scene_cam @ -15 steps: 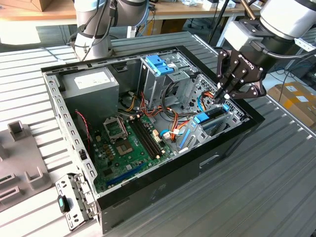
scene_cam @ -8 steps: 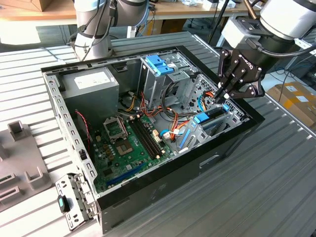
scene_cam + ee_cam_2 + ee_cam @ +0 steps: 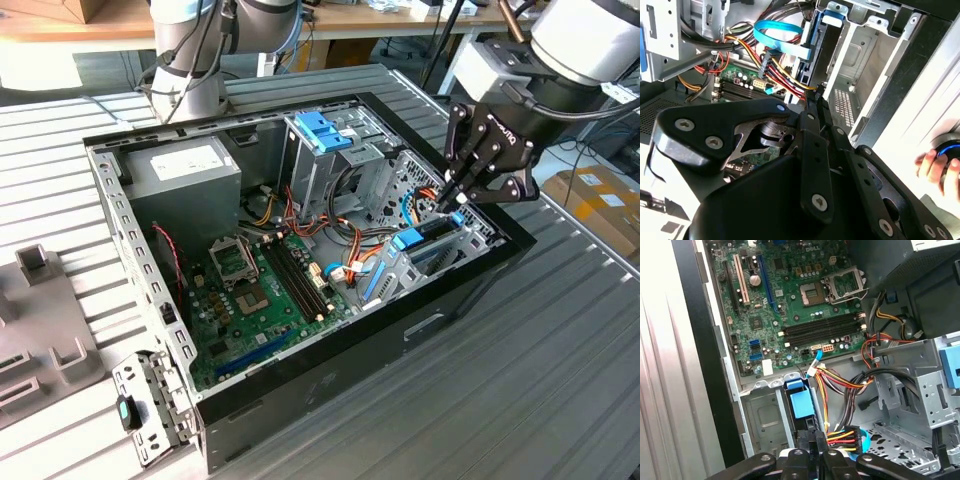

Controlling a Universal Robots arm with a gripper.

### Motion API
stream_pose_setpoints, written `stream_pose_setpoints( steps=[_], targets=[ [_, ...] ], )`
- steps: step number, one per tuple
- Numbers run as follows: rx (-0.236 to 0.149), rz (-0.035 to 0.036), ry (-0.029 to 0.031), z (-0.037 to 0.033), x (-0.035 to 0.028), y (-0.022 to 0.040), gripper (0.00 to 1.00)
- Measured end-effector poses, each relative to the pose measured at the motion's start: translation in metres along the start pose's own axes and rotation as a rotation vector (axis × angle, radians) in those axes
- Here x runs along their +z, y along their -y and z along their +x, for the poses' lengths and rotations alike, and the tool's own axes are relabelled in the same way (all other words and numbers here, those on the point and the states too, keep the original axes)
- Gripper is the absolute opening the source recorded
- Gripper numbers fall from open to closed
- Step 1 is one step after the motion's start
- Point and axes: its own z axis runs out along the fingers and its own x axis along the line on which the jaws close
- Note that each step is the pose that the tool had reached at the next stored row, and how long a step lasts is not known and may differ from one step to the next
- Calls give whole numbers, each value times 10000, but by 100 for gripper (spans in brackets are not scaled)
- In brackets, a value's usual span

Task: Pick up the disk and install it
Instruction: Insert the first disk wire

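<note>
Ribbed metal workbench (image 3: 560,340) carries one open black computer case (image 3: 330,370) with one green motherboard (image 3: 255,290), one grey power-supply box (image 3: 185,175) and one blue-handled drive cage (image 3: 322,135). One black gripper (image 3: 458,205) sits at the case's corner bay on the exterior view's right, fingers pinched together against the blue end of the one disk (image 3: 425,235), which stands slotted in that bay (image 3: 801,407). One person's hand (image 3: 940,167) appears in the second wrist view.
</note>
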Motion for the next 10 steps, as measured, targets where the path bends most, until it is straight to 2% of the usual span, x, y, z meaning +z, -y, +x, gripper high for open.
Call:
stream_pose_setpoints(
  steps=[4, 7, 8, 10],
  targets=[
    [-238, -21, -16, 3, 17, 2, 17],
    [-804, -72, -52, 5, 29, 2, 17],
    [-1028, -86, -100, 6, 43, 3, 17],
    [-1171, -89, -152, 5, 59, 6, 17]
  ],
)
